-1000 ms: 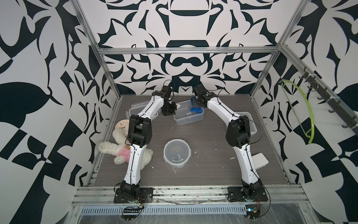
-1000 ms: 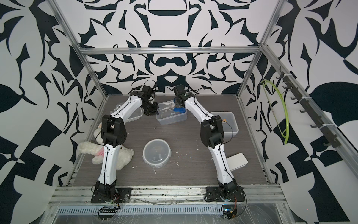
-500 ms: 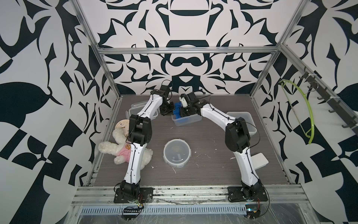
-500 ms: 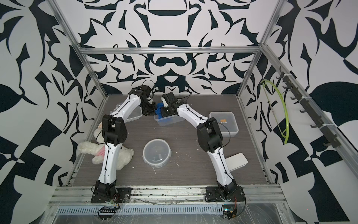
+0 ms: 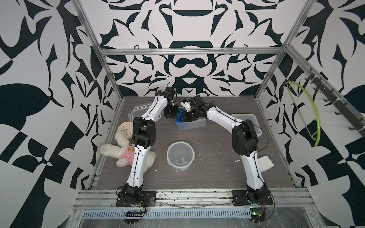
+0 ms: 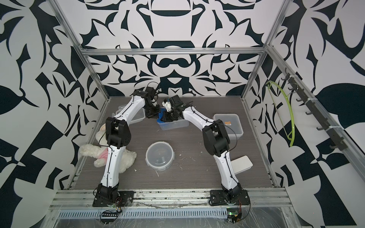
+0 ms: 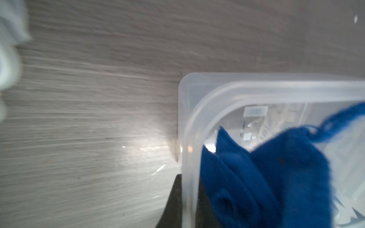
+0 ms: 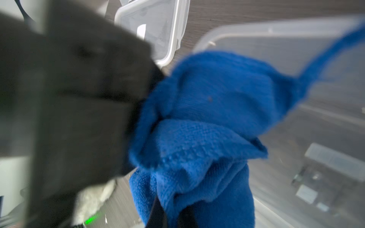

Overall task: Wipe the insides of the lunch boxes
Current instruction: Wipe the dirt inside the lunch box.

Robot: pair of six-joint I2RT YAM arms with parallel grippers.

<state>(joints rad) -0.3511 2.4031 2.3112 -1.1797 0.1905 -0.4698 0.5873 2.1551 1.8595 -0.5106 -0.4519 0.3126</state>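
right gripper (image 8: 170,215) clamped on blue cloth (image 8: 207,118), inside lunch box (image 5: 194,125)

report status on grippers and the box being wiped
Left gripper shut on end wall of clear rectangular plastic lunch box. Right gripper shut on blue cloth, inside that box. Grippers crowd each other at that end.

Right gripper (image 8: 171,215) clamps the bunched blue cloth (image 8: 197,128); translucent lunch box (image 8: 266,42) lies beyond the fingertips.
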